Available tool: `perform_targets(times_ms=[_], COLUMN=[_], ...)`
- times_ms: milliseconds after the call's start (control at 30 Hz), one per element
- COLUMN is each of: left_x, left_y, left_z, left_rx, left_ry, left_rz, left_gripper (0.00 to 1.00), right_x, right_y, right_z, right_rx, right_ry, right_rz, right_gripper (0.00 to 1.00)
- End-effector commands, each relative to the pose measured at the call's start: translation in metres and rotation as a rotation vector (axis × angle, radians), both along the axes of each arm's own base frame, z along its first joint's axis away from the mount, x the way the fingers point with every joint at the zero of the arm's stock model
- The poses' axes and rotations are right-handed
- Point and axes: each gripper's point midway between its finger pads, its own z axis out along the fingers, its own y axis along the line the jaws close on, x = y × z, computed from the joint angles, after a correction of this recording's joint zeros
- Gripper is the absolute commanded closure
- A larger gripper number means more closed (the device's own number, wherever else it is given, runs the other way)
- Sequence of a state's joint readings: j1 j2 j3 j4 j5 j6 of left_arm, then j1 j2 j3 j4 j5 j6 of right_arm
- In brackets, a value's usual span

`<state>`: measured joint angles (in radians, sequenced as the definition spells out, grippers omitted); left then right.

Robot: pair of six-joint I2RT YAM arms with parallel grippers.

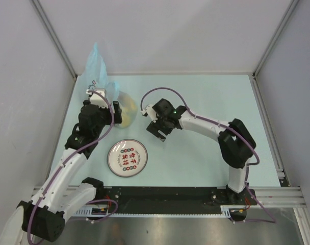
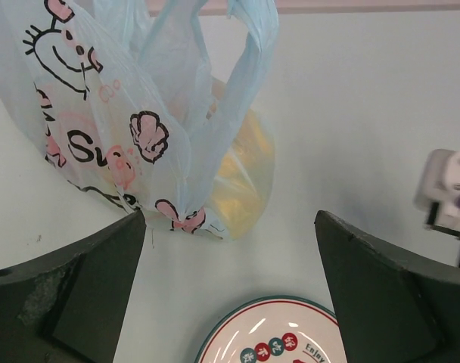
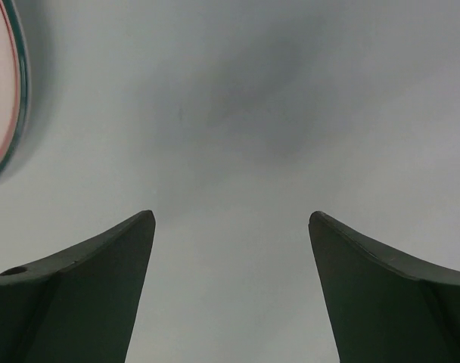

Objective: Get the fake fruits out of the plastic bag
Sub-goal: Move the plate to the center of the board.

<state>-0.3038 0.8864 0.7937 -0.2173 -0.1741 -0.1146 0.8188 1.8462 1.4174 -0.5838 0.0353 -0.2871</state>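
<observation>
The plastic bag [image 1: 96,69] is light blue with pink and dark cartoon prints and stands bunched at the back left. In the left wrist view the plastic bag [image 2: 124,113] fills the upper left. A yellow shape [image 2: 241,174] shows through its thin wall, and I cannot tell what it is. No fake fruits show distinctly. My left gripper [image 1: 100,99] is open and empty, held above the table just short of the bag [image 2: 230,217]. My right gripper [image 1: 157,131] is open and empty over bare table [image 3: 231,215].
A white patterned plate [image 1: 127,158] lies in front of the bag, its rim in the left wrist view [image 2: 237,321] and at the right wrist view's left edge [image 3: 7,113]. A round yellowish shape shows through the bag's thin wall. Grey walls enclose the table.
</observation>
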Motion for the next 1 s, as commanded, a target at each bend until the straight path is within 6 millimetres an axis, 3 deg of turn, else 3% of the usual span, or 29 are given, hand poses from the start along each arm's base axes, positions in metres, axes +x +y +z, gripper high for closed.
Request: perform_targets(times_ms=[0, 67, 167, 233, 367, 467, 600, 767, 867, 900, 933, 967], left_x=[0.001, 0.002, 0.004, 0.007, 0.007, 0.005, 0.003, 0.005, 0.007, 0.008, 0.009, 0.01], left_y=[-0.001, -0.001, 0.0, 0.005, 0.013, 0.016, 0.019, 0.019, 0.02, 0.023, 0.022, 0.022], left_z=[0.004, 0.004, 0.002, -0.001, -0.007, -0.008, -0.008, -0.004, -0.004, -0.007, -0.008, -0.008], left_rx=[-0.022, -0.02, -0.003, -0.002, -0.006, -0.009, -0.006, 0.001, -0.018, -0.023, -0.032, -0.037], left_ry=[0.033, 0.041, 0.047, 0.058, 0.083, 0.089, 0.093, 0.084, 0.081, 0.092, 0.096, 0.097], left_rz=[0.025, 0.022, 0.025, 0.041, 0.063, 0.077, 0.084, 0.075, 0.076, 0.084, 0.082, 0.08], left_gripper=[0.0, 0.0, 0.0, 0.0, 0.0, 0.0, 0.0, 0.0, 0.0, 0.0, 0.0, 0.01], right_x=[-0.003, -0.011, -0.017, -0.018, -0.043, -0.057, -0.058, -0.049, -0.045, -0.044, -0.039, -0.034], right_y=[0.041, 0.052, 0.071, 0.084, 0.109, 0.121, 0.127, 0.128, 0.124, 0.121, 0.116, 0.113], right_z=[-0.012, -0.025, -0.025, -0.015, -0.002, -0.018, -0.039, -0.055, -0.06, -0.063, -0.063, -0.061], right_rx=[0.165, 0.215, 0.299, 0.36, 0.479, 0.452, 0.425, 0.404, 0.417, 0.42, 0.424, 0.426], right_ry=[0.19, 0.299, 0.401, 0.46, 0.619, 0.669, 0.685, 0.692, 0.723, 0.732, 0.735, 0.722], right_rz=[0.019, 0.031, 0.044, 0.049, 0.141, 0.151, 0.088, 0.036, 0.018, 0.008, -0.012, -0.026], right_gripper=[0.14, 0.17, 0.18, 0.19, 0.23, 0.28, 0.3, 0.41, 0.6, 0.7, 0.93, 1.0])
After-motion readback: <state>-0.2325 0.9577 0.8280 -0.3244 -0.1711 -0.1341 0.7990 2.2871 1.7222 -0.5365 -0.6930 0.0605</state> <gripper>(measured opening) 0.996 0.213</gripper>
